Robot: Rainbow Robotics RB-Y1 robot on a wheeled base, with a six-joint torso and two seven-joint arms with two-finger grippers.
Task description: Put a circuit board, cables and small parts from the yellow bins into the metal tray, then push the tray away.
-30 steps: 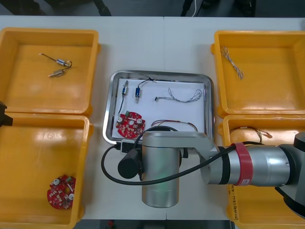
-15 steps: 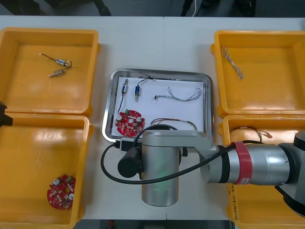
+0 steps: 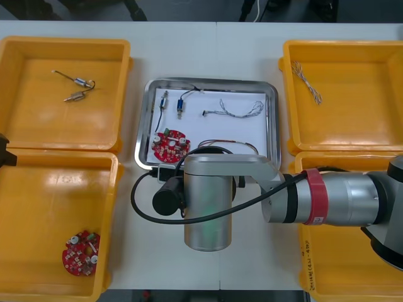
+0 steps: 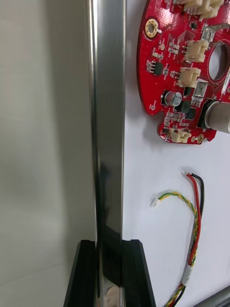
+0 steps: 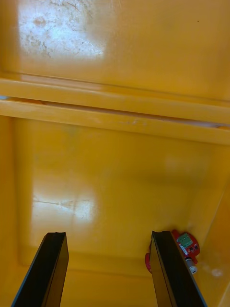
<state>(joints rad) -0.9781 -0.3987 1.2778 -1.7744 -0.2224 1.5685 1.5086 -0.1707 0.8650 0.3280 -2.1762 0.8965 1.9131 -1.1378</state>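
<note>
The metal tray (image 3: 272, 126) lies between the yellow bins, white inside. In it are a red circuit board (image 3: 170, 146), two small metal parts (image 3: 173, 104), a blue and white cable (image 3: 236, 108) and a red and yellow cable (image 3: 230, 145). My right arm (image 3: 208, 201) reaches across to the tray's near edge. In the right wrist view my right gripper (image 4: 109, 242) is shut on the tray's rim (image 4: 108, 120), with the circuit board (image 4: 191, 72) and red and yellow cable (image 4: 191, 216) beside it. My left gripper (image 5: 109, 235) hangs open over the near left bin (image 5: 115, 168).
The far left bin (image 3: 25, 126) holds two small metal parts (image 3: 75, 88). A second circuit board (image 3: 80, 253) lies in the near left bin. The far right bin holds a twisted cable (image 3: 306, 82), the near right bin more cables (image 3: 334, 173). Bare table lies beyond the tray.
The tray has slid away from me toward the table's far side, with my right arm following it. The left arm has not moved.
</note>
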